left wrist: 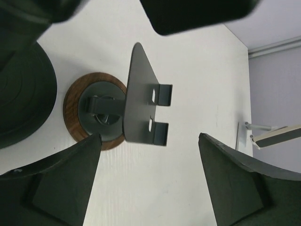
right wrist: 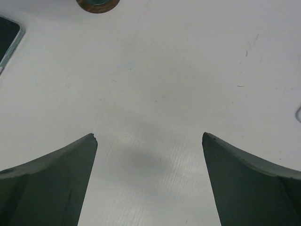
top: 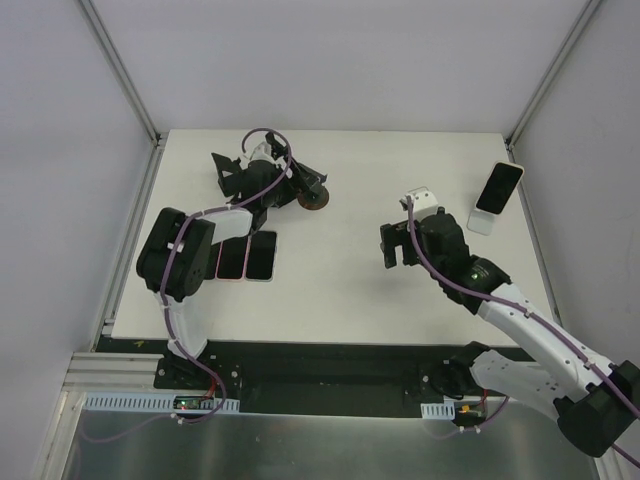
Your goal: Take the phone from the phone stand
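Observation:
A phone (top: pixel 499 186) with a dark screen leans on a white phone stand (top: pixel 482 223) at the back right; the left wrist view shows it edge-on (left wrist: pixel 278 135). My right gripper (top: pixel 392 246) is open and empty above bare table (right wrist: pixel 149 136), to the left of and nearer than that stand. My left gripper (top: pixel 297 186) is open and empty (left wrist: pixel 149 137). It hovers by an empty black phone stand on a round wooden base (top: pixel 313 202), whose plate and two hooks (left wrist: pixel 143 101) lie just beyond the fingertips.
Three phones (top: pixel 246 257) lie flat side by side near the left arm; the edge of one shows in the right wrist view (right wrist: pixel 7 35). A dark round object (left wrist: pixel 23 94) sits left of the wooden base. The white table ends at walls on three sides.

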